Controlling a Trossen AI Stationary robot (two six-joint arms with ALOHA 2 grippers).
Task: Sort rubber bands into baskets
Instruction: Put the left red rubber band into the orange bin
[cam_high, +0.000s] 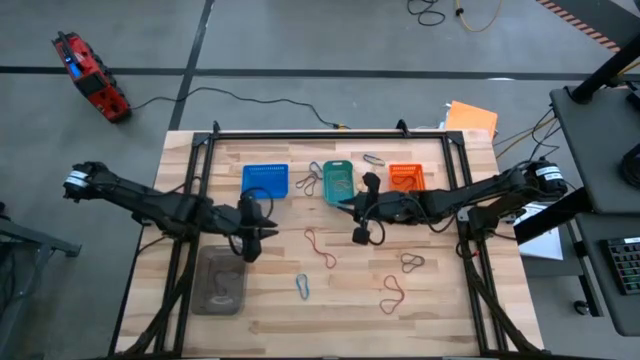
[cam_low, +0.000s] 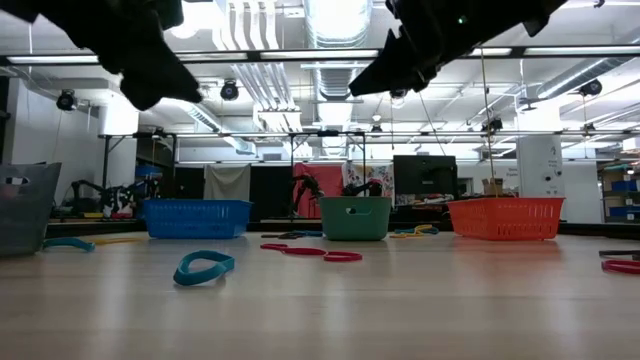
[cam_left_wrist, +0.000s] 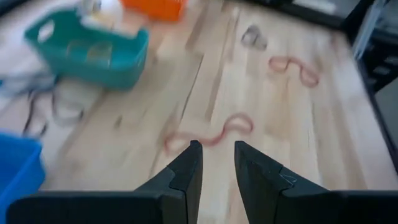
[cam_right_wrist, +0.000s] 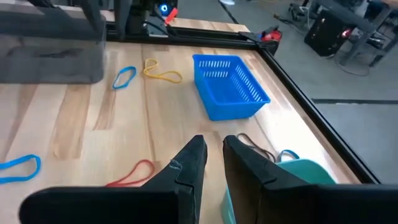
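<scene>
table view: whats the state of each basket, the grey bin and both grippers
blue basket: upright, looks empty
teal basket: upright, bands inside
orange basket: upright, contents unclear
grey bin: upright, something inside
left gripper: raised, fingers slightly apart, empty, over the table
right gripper: raised by the teal basket, fingers slightly apart, empty

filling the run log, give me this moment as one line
left gripper: over table, empty | right gripper: beside teal perforated plastic basket, empty | red rubber band: on wooden table
</scene>
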